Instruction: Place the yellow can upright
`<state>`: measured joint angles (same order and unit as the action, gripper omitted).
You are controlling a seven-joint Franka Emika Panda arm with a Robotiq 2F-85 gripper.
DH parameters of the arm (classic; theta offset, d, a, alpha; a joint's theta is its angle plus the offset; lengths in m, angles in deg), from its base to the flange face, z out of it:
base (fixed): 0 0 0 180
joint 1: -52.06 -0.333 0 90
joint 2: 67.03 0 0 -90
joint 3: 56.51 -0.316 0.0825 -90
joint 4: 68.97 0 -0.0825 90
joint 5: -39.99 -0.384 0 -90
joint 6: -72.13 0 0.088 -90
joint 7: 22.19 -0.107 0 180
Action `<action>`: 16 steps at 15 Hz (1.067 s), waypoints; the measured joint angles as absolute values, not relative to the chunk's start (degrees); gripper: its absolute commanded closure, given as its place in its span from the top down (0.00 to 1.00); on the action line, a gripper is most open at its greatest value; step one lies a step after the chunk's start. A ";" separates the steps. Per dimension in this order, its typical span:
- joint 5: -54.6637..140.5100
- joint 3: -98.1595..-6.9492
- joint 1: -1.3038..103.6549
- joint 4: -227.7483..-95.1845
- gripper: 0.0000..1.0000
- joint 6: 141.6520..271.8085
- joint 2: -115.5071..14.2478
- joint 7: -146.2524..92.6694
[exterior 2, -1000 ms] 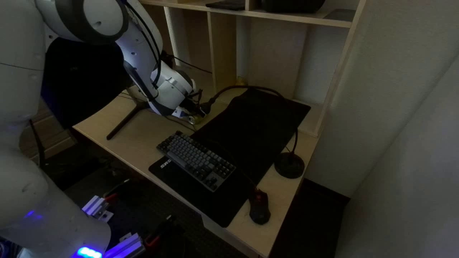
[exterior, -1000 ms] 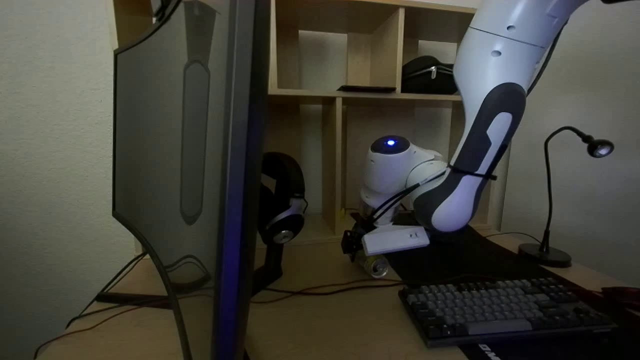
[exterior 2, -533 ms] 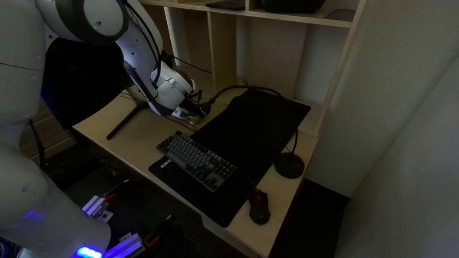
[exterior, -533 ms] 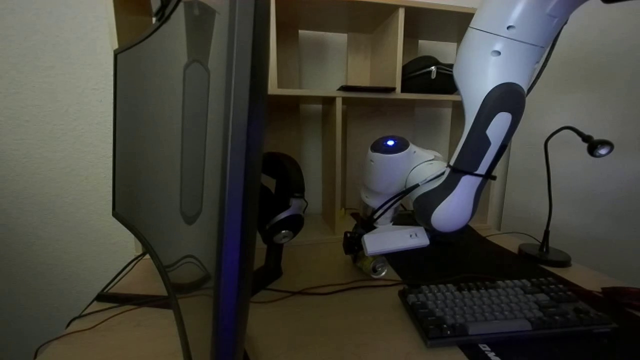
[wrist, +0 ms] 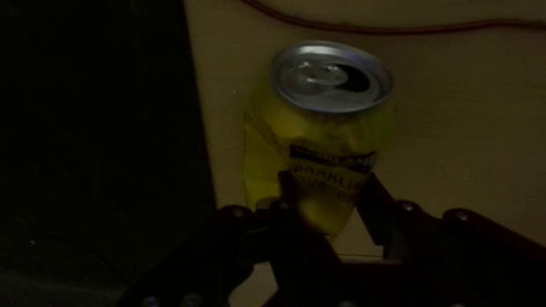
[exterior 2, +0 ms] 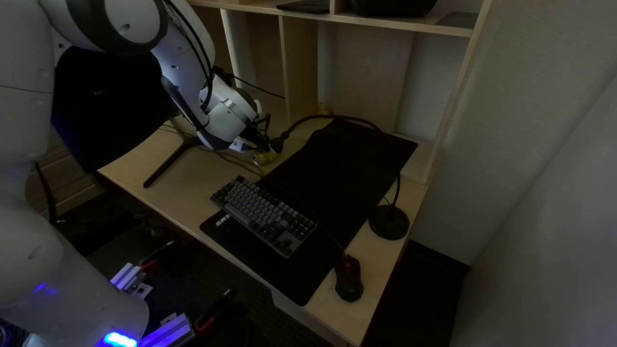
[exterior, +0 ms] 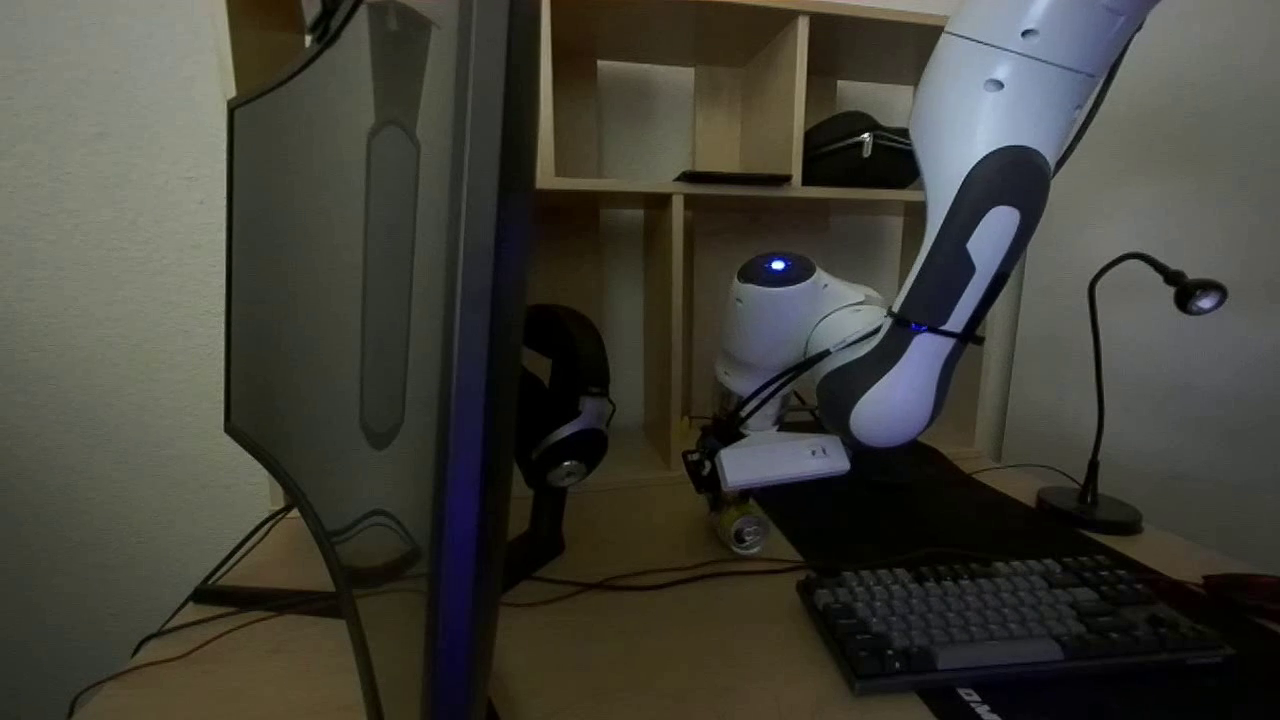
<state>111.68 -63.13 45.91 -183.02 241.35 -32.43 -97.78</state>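
I am closing the claw on the yellow can (wrist: 320, 134) lying on its side on the desk, contact not showing clearly; I am aiming to rotate its base squarely down before releasing.

In the wrist view, crumpled, softly glossy metal is shown by the yellow can (wrist: 320, 140), bare and shinier at its lid (wrist: 324, 81), towards one o'clock. In an exterior view, smooth wood is seen in the desk (exterior: 640, 650) at six o'clock, a rough, matt finish on the wall (exterior: 110, 300) at nine, matt plastic on the keyboard (exterior: 1010, 610) at four.
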 measured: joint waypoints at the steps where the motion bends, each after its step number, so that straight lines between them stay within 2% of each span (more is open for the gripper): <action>1: 108.51 -64.15 46.54 -183.42 0.09 240.51 -32.72 -95.35; 4: 94.28 -67.54 48.11 -185.53 0.04 235.38 -34.55 -84.73; 5: 89.47 -67.98 47.96 -185.99 0.51 233.37 -35.30 -81.50; 7: 82.30 -69.11 47.73 -186.33 0.53 228.05 -36.44 -77.38; 10: 71.37 -66.69 44.31 -186.53 0.73 224.79 -36.90 -71.36; 11: 68.88 -65.31 42.84 -186.66 0.30 224.48 -36.76 -70.36; 13: 65.09 -62.66 40.00 -186.91 0.83 223.90 -36.59 -69.42; 14: 63.52 -61.56 38.80 -186.88 0.82 223.29 -36.74 -69.38; 16: 61.19 -59.57 36.59 -186.87 0.93 222.14 -36.91 -69.57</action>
